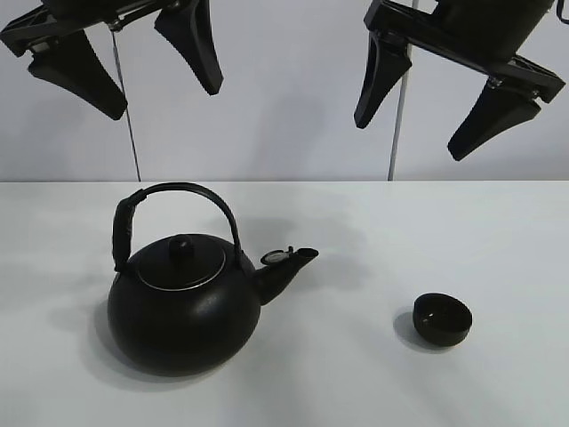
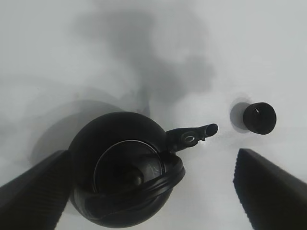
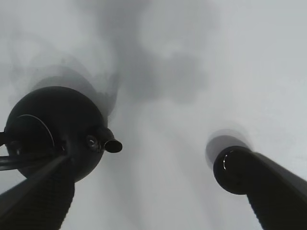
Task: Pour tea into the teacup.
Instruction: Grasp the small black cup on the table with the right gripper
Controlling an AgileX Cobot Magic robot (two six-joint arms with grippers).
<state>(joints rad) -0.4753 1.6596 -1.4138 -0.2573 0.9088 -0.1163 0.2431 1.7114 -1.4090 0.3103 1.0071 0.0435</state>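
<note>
Black kettle (image 1: 182, 311) stands upright on the white bench (image 1: 338, 391), lid (image 1: 180, 264) on, its spout (image 1: 286, 267) turned toward the cup (image 1: 442, 319). The cup sits upright on the bench, well apart from the kettle, on my right side. My left fingers (image 1: 89, 80) hang spread wide above the kettle, holding nothing. My right fingers (image 1: 378, 80) hang spread too, high over the cup, empty.

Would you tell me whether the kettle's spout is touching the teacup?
Apart: the exterior high view shows bare table between the kettle's spout and the teacup.
</note>
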